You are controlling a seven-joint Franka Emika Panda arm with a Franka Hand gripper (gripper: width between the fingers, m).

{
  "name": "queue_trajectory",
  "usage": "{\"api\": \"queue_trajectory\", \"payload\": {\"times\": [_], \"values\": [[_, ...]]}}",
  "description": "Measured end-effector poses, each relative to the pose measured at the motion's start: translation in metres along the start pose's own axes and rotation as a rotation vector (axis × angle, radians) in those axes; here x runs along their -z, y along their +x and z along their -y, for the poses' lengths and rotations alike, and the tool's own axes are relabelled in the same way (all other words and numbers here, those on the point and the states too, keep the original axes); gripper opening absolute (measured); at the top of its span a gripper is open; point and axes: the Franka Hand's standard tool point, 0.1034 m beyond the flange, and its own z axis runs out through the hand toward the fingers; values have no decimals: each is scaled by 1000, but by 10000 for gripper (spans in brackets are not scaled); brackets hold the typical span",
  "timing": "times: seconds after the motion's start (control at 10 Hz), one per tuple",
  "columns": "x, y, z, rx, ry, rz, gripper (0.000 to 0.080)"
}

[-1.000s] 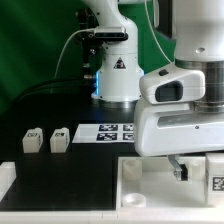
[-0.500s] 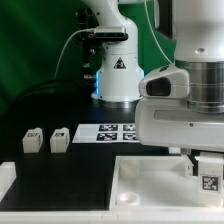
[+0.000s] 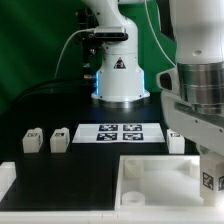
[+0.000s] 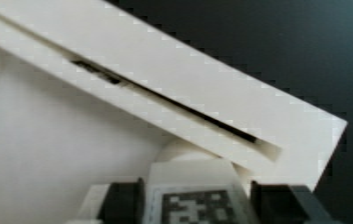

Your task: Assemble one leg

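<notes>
My gripper (image 3: pixel 208 176) is shut on a leg (image 3: pixel 210 181), a small white block whose black-and-white tag faces the camera. I hold it over the right end of the large white panel (image 3: pixel 150 178) in the exterior view. In the wrist view the leg (image 4: pixel 194 203) sits between my two black fingers (image 4: pixel 127 204), with the panel (image 4: pixel 66 140) and its raised edge close beneath. Two more legs (image 3: pixel 32 140) (image 3: pixel 60 139) stand on the black table at the exterior view's left.
The marker board (image 3: pixel 120 132) lies flat behind the panel, in front of the robot's base (image 3: pixel 118 75). My own arm fills the exterior view's right side and hides what lies behind it. A green backdrop stands at the back.
My arm has moved toward the exterior view's right, with the leg still at the panel's right end. The two legs at the left have not moved.
</notes>
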Motion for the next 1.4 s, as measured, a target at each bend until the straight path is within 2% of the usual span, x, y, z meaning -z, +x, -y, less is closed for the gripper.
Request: {"api": "queue_trajectory", "payload": {"times": [0.3,0.6,0.9,1.0,1.1,1.2,1.3,1.4], "values": [[-1,-3,9,-497,40,35,284],[-1,5,8,-781,45,26,285],[-1,5,7,-790,52,6,287],[-1,4,7,-785,52,8,376],[-2,3,7,-765,51,8,511],[-2,3,7,-763,51,8,511],[-2,1,7,-756,51,8,620],[0,-7,8,-731,51,11,640]]}}
